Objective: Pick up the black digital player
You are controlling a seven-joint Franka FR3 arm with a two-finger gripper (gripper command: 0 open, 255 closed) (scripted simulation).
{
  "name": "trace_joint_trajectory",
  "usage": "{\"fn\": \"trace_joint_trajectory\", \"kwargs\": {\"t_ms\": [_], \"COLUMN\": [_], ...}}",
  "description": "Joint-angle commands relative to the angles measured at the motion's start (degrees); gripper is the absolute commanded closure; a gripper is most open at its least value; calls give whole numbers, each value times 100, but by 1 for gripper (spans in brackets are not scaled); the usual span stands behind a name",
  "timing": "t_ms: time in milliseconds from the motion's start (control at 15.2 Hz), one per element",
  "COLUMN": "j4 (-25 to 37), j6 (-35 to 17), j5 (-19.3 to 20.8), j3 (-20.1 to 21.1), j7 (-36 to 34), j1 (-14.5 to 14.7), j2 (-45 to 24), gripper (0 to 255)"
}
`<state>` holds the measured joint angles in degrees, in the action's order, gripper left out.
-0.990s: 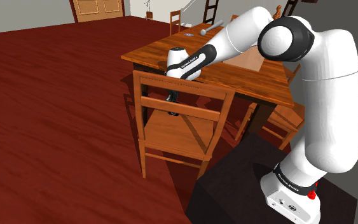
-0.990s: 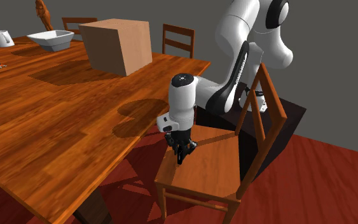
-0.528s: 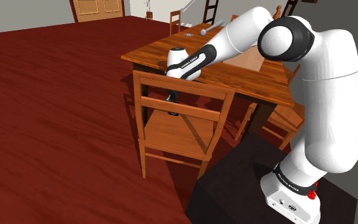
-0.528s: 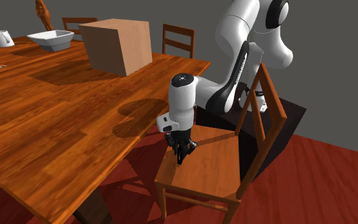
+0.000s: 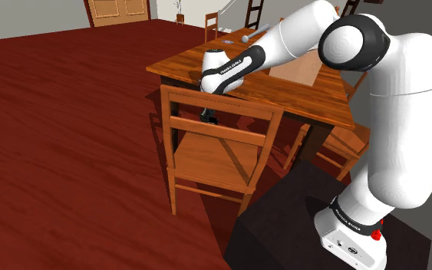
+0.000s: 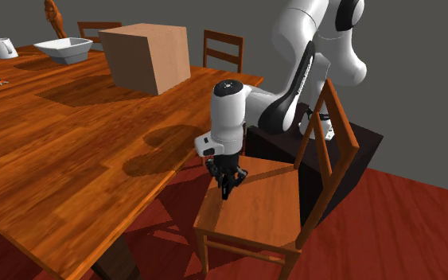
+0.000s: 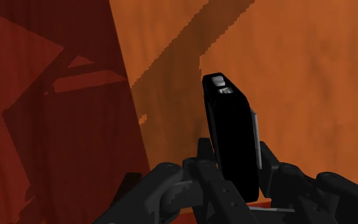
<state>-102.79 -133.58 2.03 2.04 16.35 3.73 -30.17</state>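
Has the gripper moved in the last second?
Yes. The gripper, shut on the player, has risen away from the chair seat in the second exterior view.

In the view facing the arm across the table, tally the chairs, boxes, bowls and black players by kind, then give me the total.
Chairs: 3
Box: 1
Bowl: 1
Black digital player: 1
Total: 6

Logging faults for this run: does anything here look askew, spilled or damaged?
Nothing stands out. The claw clasps the player over the chair seat, with most of the player jutting out beyond the claw. Nothing spilled or broken shows.
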Motion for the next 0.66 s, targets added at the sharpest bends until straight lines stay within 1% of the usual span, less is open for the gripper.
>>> {"fn": "trace_joint_trajectory", "kwargs": {"t_ms": [0,462,594], "j4": [19,120,123], "j6": [116,528,537], "j5": [-6,-24,-25], "j3": [4,14,14], "j7": [4,18,18], "j1": [-2,-9,-9], "j2": [97,407,414], "gripper": [255,255,255]}}
